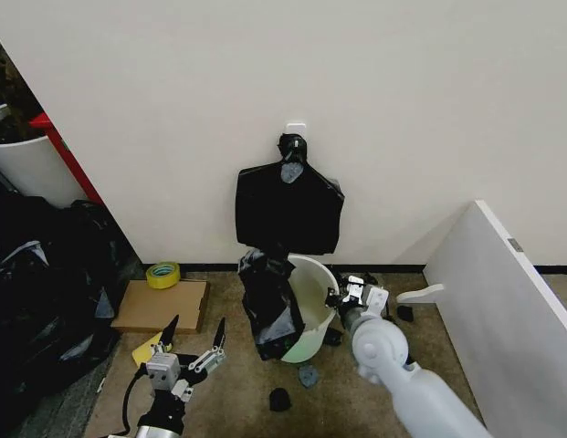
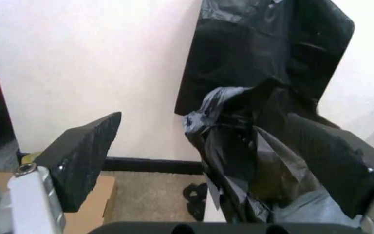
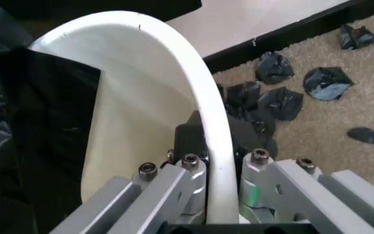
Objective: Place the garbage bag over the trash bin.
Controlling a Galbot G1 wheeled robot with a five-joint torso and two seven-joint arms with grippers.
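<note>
Pinching the rolled rim of the small round white plastic trash bin [image 3: 141, 122], the right gripper [image 3: 216, 187] has one finger inside and one outside, tipping it toward the left. That crinkly glossy black garbage bag [image 1: 269, 306] hangs over the bin's left side. Near-left, the left gripper [image 1: 194, 336] hovers spread apart above the beige carpet [image 1: 237, 401].

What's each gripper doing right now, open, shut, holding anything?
Left gripper: open, empty, low on the left, short of the garbage bag.
Right gripper: shut on the trash bin rim, holding it tilted.
</note>
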